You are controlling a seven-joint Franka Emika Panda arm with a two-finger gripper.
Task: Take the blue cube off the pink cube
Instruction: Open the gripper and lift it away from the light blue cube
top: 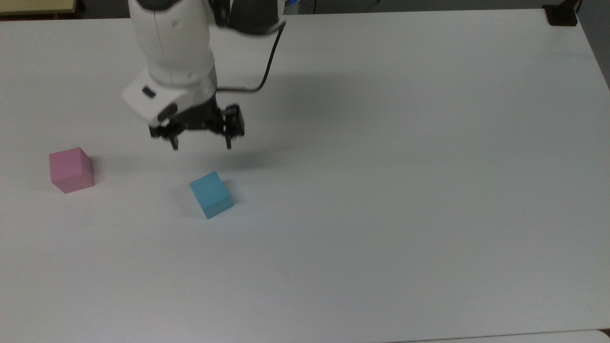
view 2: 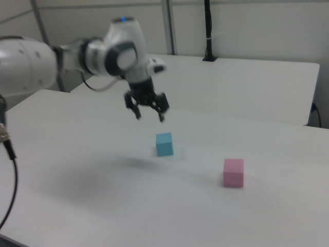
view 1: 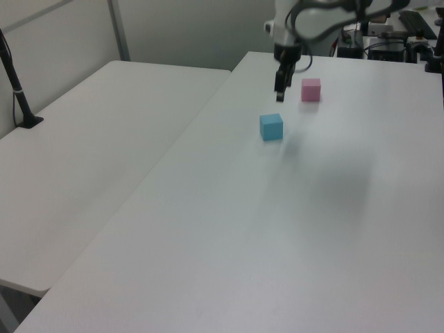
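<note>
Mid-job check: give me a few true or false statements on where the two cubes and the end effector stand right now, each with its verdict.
1. The blue cube sits on top of the pink cube. False: both rest on the table, well apart.
2. The end effector is open and holds nothing. True.
3. In the top view, the pink cube lies to the right of the blue cube. False: it lies to the top view's left.
4. The end effector hangs above the table, clear of the blue cube. True.
5. The end effector is closed around the pink cube. False: it is nowhere near that cube and grips nothing.
</note>
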